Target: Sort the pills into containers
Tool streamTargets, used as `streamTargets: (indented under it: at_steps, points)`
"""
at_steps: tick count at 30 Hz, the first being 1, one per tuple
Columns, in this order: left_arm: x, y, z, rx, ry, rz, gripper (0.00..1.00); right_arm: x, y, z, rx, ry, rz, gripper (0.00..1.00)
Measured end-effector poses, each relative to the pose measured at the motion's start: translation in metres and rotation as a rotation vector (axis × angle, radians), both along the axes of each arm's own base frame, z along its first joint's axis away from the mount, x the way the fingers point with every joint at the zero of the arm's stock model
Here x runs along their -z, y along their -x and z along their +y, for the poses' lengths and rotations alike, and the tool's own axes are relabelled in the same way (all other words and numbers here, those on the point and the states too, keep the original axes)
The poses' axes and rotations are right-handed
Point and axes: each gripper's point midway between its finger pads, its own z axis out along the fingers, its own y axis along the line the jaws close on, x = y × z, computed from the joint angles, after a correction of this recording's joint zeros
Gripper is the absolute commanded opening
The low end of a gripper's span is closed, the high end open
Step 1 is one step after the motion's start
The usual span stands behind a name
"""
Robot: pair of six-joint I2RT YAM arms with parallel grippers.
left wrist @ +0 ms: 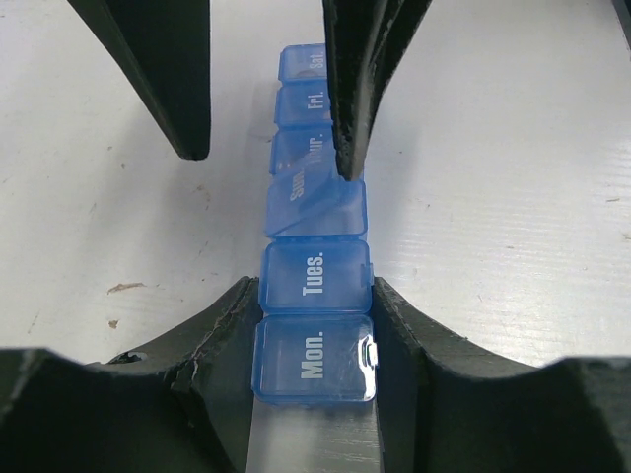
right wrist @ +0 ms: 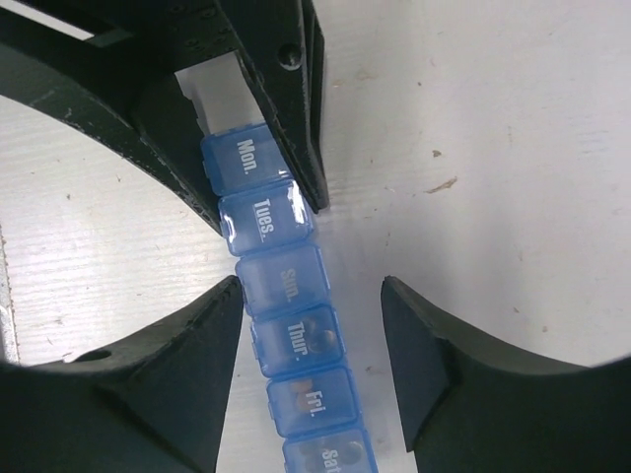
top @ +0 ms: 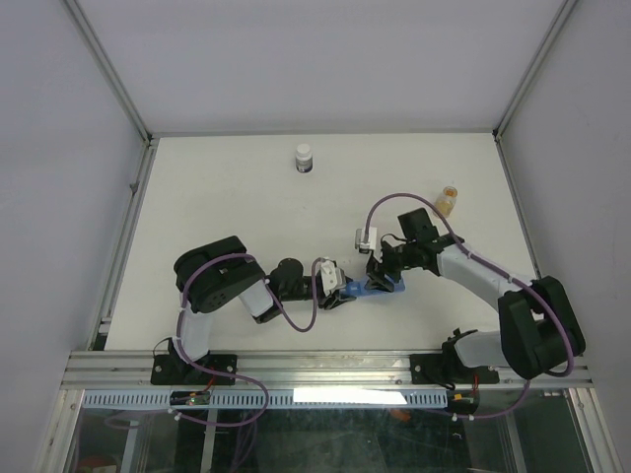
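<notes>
The white table point(top: 246, 197) carries both arms. The left arm point(top: 222, 281) folds in from the left and the right arm point(top: 527, 325) from the right, so the two wrists meet near the table's middle, close to the near edge.

The left gripper point(left wrist: 315, 301) is closed on the pill-organiser strip point(left wrist: 315, 271), its two fingers pressed against the sides of the "Mon." and "Tues." cells. The right gripper point(right wrist: 311, 315) is spread wide. It straddles the strip at the "Sun." and "Thur." cells, with one fingertip just beside the strip's edge and the other apart from it, and it grips nothing.

The translucent-blue strip lies flat on the table between the two wrists. The "Sun." lid sits askew in the left wrist view. Dim shapes show through the "Thur.", "Fri." and "Sat." lids, too blurred to tell whether they are pills.

A white capped bottle point(top: 305, 158) stands near the far edge. A small amber jar point(top: 447, 200) stands further right, well apart from the strip.
</notes>
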Motion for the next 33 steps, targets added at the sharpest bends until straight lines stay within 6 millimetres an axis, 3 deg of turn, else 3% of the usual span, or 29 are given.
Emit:
streamTargets:
  at_steps: [8, 13, 19, 26, 29, 33]
  points:
    - [0.0, -0.001, 0.0, -0.003, 0.0, -0.001, 0.36, -0.009, -0.008, 0.001, 0.057, -0.026, -0.008, 0.5]
    - [0.0, -0.002, 0.0, -0.009, -0.001, -0.001, 0.36, -0.009, -0.015, 0.003, 0.097, -0.024, -0.011, 0.49]
    - [0.0, 0.002, -0.001, 0.01, 0.0, 0.002, 0.36, 0.016, -0.037, -0.004, 0.19, 0.078, -0.032, 0.49]
    - [0.0, 0.004, -0.002, 0.022, 0.001, 0.004, 0.37, 0.028, -0.052, -0.012, 0.276, 0.14, -0.049, 0.49]
    - [0.0, 0.004, -0.001, 0.022, 0.001, 0.005, 0.45, 0.034, -0.055, -0.014, 0.288, 0.166, -0.041, 0.49]
    - [0.0, 0.004, -0.001, 0.019, 0.001, 0.017, 0.66, 0.031, -0.057, -0.013, 0.301, 0.166, -0.029, 0.54]
